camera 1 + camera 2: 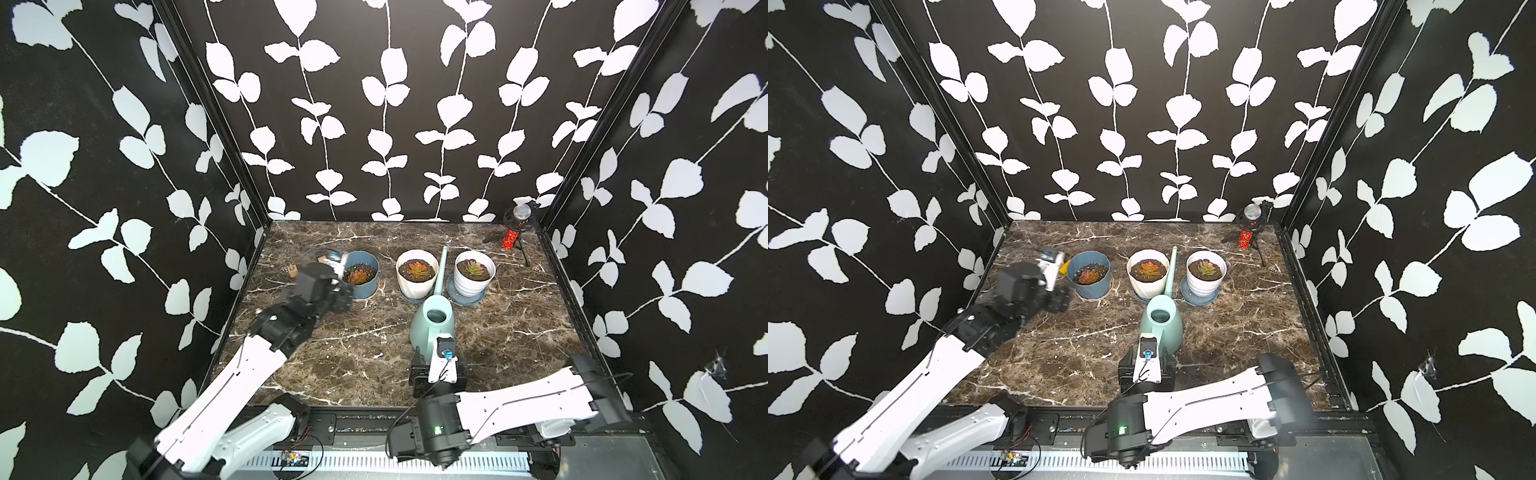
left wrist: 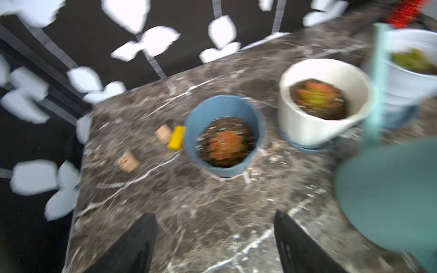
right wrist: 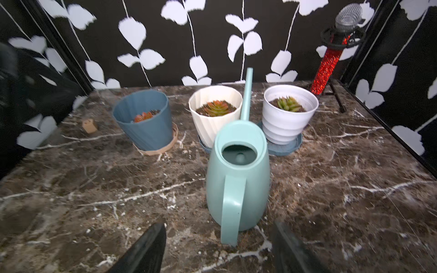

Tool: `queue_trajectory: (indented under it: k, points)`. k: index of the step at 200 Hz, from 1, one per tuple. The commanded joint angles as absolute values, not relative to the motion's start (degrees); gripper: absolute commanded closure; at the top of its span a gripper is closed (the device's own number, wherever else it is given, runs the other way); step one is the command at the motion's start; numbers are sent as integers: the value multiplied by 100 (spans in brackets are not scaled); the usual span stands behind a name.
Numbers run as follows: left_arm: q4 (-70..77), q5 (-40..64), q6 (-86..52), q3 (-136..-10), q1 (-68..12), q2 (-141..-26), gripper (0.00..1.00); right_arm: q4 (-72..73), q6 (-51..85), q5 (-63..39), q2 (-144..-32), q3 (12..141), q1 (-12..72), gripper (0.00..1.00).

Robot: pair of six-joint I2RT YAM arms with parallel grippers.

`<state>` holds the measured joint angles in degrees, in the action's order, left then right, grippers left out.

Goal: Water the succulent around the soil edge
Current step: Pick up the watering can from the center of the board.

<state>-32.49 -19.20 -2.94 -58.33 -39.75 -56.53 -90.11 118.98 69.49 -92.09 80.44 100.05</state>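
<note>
Watering can is found standing upright on the marble table, just in front of the row of three pots. Its long axis is seen to run from the handle, turned toward the right gripper, out to the spout, which passes between the cream pot and the white pot. The right gripper's jaws are seen spread wide with nothing held. The handle's lower end is lined up with the gap and is touched by neither finger. The right arm is judged much the nearer to the can, so a straight advance and a closing on the handle are judged to be what is called for. The left gripper is likewise seen parted and empty, raised beside the blue pot; its wrist view is blurred. A succulent is planted in each pot, and which one is intended cannot be determined. Bare table is noted on both sides of the can, but the spout is flanked closely by two rims, so a lift before any swing is advised. A microphone stand occupies the far corner, and small blocks lie beside the blue pot.
</note>
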Motion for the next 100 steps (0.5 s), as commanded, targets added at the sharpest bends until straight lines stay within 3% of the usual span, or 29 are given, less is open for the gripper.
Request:
queue_trajectory:
  k: [1,70,100]
  points:
    - [-3104,-2881,-820,-6108,-4982,-6135,20,-10303,12017,7957,-8650,7893,9912,27]
    - [-2630,-4697,-2665,-6875,-7410,-8167,15,-10272,10379,8910,-6141,6996,7801,24]
    - [-2678,-5015,-3447,-7278,-7997,-8936,14,-9200,8816,9120,-5227,6696,7321,24]
